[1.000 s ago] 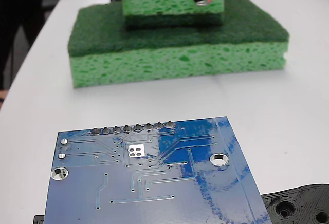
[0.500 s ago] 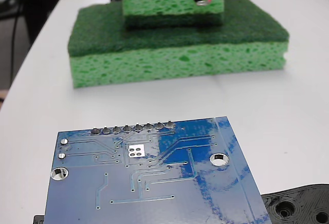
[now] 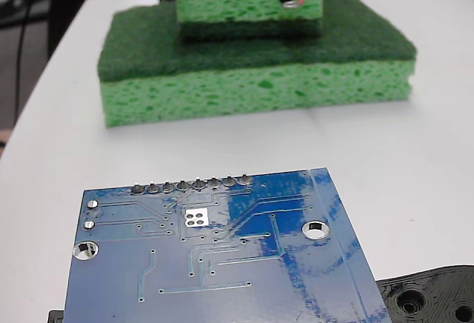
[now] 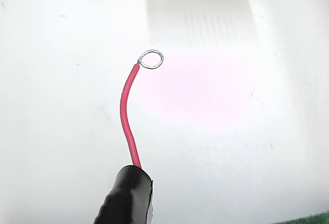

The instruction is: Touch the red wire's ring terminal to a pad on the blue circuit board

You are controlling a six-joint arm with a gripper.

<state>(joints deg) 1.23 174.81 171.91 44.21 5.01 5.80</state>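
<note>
The white bench (image 3: 415, 152) carries stacked green sponges (image 3: 252, 64) at the back and the blue circuit board (image 3: 222, 264) in front. The red wire (image 4: 126, 116) hangs above the sponges, well apart from the board. The ring terminal (image 4: 151, 59) must travel forward, then descend gently onto the pad (image 3: 196, 217), avoiding the solder pins (image 3: 191, 185). The gripper itself is barely visible, but it seems to hold the wire by its black sleeve.

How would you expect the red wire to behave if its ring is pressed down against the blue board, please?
The red wire is thin and already curved, so it would probably bend rather than push firmly. Its ring looks tiny and light, and might skate on the glossy board. The black sleeve likely stiffens only the base.
</note>
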